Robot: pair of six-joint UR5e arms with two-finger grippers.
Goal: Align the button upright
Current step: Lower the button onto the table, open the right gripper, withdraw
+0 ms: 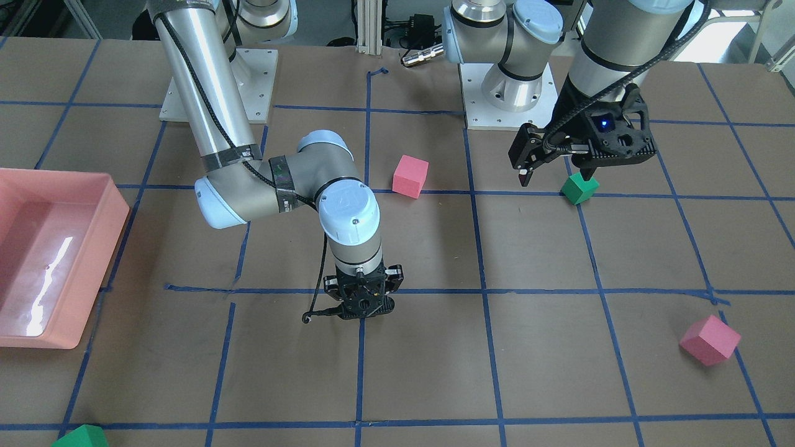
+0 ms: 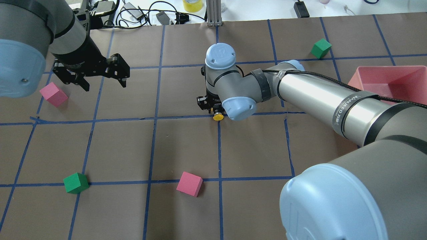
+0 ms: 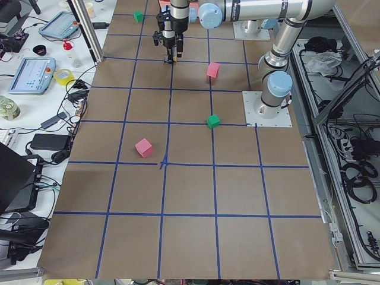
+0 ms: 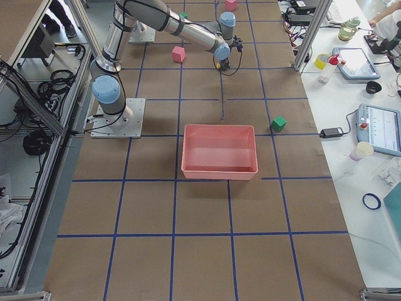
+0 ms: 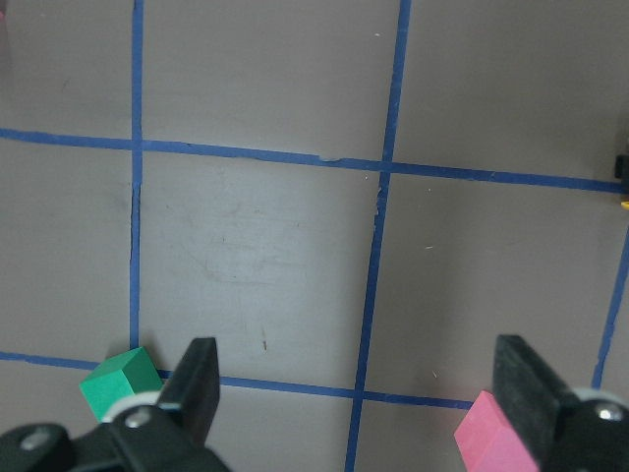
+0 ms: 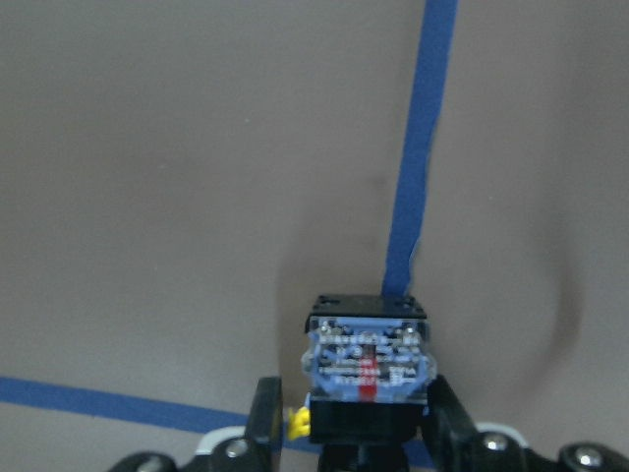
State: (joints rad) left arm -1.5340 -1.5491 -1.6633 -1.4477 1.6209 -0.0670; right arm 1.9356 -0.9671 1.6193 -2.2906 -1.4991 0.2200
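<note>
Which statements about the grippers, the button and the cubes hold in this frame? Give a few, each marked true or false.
1. The right gripper is shut on the button. False: it is half open.
2. The left gripper is shut. False: it is open, with nothing between its fingers.
3. The button's cap is red. False: it is yellow.
4. Two pink cubes lie on the table. True.

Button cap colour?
Yellow. The button cap shows best in the overhead exterior view.
</note>
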